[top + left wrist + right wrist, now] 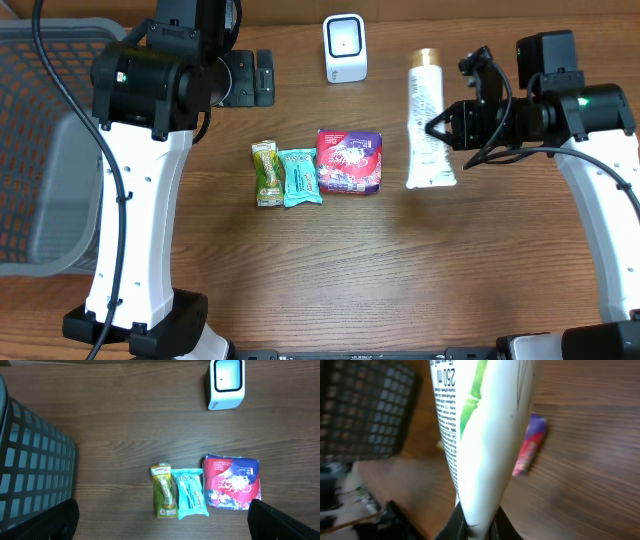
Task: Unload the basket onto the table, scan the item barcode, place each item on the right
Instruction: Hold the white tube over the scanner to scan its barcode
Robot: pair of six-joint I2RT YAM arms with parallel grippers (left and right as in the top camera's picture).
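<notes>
Two fingers of the right gripper [437, 128] clamp the white 250 ml tube [430, 110], right of the white scanner [345, 47] on the wood-grain table [400, 270]. The left gripper [262, 78] gapes empty near a grey mesh basket [45, 150].

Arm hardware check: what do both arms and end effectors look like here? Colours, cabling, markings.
They match. The left arm and right arm have white curved links, black joint housings and black bases. Each upper housing shows a small green light. Black cables loop alongside. The left end effector and right end effector are all black with blocky fingers. No readable markings.
</notes>
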